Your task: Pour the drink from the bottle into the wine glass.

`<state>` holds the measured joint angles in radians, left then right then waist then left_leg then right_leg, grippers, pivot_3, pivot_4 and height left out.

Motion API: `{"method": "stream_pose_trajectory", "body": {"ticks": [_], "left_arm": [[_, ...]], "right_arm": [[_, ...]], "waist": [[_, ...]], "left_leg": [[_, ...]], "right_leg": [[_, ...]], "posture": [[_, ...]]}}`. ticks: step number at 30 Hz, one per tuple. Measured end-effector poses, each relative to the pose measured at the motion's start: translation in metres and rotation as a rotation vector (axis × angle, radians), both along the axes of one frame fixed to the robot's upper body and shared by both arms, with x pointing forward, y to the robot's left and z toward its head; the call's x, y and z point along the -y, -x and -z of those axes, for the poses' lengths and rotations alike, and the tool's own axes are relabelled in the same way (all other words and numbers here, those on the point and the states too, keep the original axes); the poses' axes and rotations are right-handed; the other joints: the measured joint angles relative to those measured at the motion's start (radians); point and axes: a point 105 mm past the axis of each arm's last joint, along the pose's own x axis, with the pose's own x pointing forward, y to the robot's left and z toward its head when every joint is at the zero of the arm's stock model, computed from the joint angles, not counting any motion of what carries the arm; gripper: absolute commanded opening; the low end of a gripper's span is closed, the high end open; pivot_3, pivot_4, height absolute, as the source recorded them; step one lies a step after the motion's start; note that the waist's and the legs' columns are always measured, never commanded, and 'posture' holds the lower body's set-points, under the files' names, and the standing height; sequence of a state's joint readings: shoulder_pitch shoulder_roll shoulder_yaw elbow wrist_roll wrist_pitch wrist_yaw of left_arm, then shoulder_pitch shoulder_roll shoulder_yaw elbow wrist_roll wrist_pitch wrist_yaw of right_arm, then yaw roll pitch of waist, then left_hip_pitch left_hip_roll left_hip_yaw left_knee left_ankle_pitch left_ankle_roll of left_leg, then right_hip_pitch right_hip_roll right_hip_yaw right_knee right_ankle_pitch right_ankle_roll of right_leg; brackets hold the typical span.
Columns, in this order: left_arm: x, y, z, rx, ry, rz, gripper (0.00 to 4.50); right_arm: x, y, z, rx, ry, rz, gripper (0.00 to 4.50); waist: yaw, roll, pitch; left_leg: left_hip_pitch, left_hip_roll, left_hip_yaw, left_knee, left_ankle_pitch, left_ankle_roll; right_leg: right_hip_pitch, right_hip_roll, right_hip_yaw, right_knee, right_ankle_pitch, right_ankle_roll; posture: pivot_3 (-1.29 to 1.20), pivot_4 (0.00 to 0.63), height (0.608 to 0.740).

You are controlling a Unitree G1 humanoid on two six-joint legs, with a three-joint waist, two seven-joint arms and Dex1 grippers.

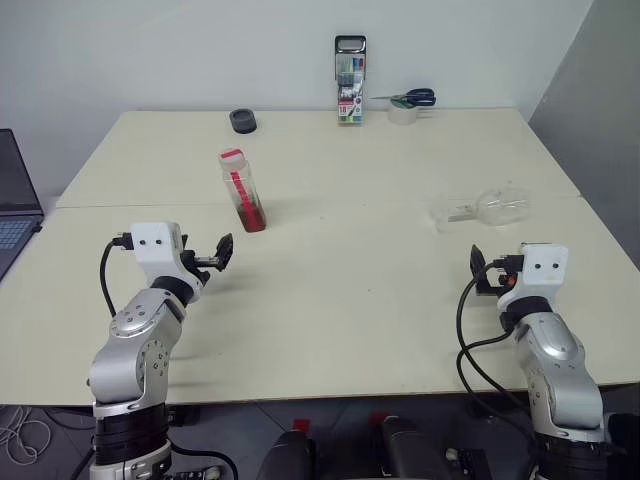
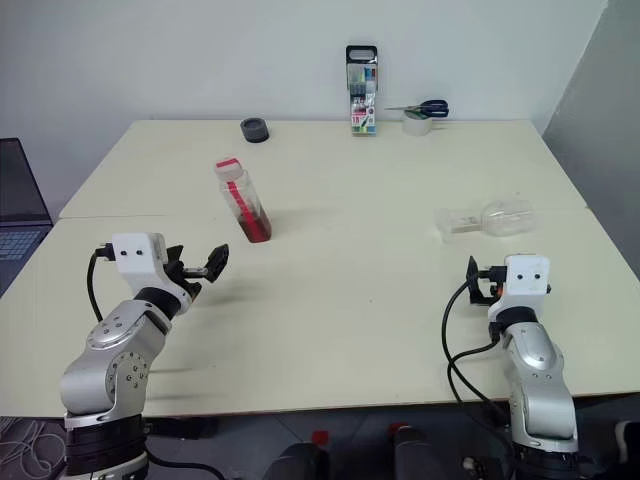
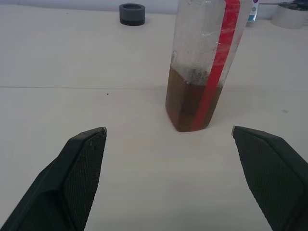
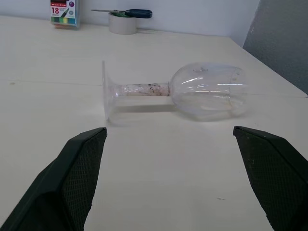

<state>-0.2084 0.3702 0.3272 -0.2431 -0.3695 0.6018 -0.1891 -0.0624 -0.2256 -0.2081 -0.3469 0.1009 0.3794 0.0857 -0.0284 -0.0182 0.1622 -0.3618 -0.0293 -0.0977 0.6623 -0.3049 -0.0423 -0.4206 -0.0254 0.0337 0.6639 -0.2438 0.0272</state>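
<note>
The bottle stands on the table's left half with its red-and-white cap on. The reddish-brown drink fills its lower part. My left gripper hovers open just short of the bottle, pointing at it, with the bottle ahead of its spread fingers. On the right half, the wine glass lies empty on its side, foot toward the table's middle. My right gripper is open a short way in front of the wine glass, holding nothing.
At the far edge sit a black round object, a pack of markers and a tape roll with scissors on it. A laptop lies off the left edge. A seam crosses the table.
</note>
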Motion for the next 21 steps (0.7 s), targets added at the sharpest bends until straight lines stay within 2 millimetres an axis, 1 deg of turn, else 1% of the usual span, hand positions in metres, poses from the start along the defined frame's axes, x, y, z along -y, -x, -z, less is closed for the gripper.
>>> {"method": "stream_pose_trajectory", "body": {"ticks": [21], "left_arm": [[0.0027, -0.0009, -0.0003, 0.000, 0.001, 0.010, 4.45]], "right_arm": [[-0.0003, 0.0000, 0.0003, 0.000, -0.004, 0.003, 4.50]], "waist": [[0.000, 0.000, 0.000]], "left_leg": [[0.000, 0.000, 0.000, 0.000, 0.000, 0.000]], "right_leg": [[0.000, 0.000, 0.000, 0.000, 0.000, 0.000]], "posture": [[0.00, 0.150, 0.740]]}}
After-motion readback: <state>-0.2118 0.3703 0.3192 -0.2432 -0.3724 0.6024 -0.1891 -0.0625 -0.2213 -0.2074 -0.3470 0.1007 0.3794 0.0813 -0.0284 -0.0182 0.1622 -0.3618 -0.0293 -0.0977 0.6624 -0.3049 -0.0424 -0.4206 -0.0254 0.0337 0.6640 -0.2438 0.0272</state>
